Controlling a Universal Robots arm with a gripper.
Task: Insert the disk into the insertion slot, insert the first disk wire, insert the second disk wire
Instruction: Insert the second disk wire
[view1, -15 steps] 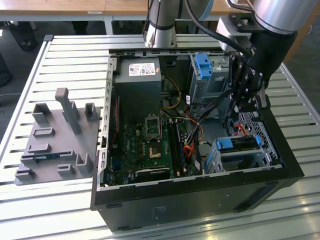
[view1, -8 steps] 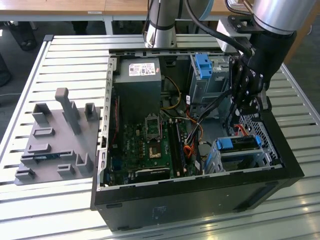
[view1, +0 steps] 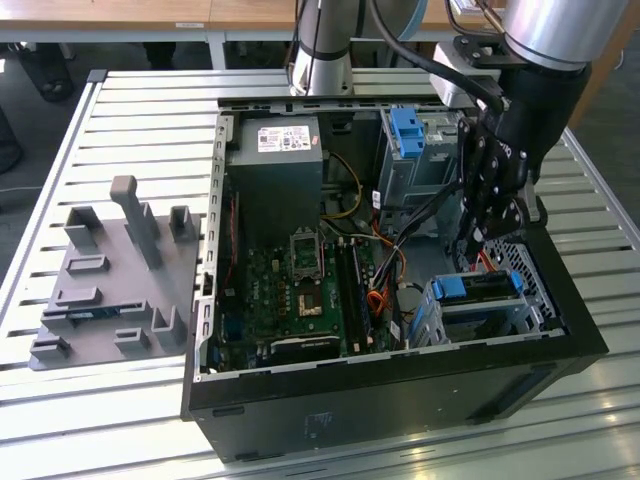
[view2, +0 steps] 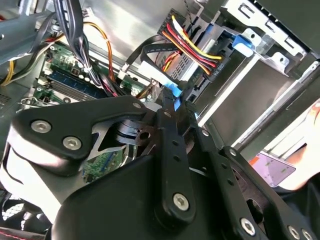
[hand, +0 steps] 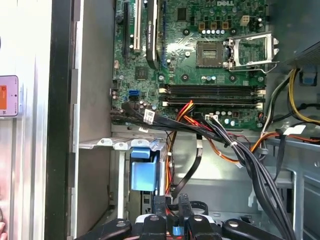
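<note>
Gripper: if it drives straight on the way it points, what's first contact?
Probably the disk seated in the insertion slot: the gripper points down at its wired end. A blue connector at the gripper's tip would likely touch it first, though depth is unclear.

Bright daylight; glare on slatted table (view1: 100, 420); case (view1: 380, 390) shadowed inside.
</note>
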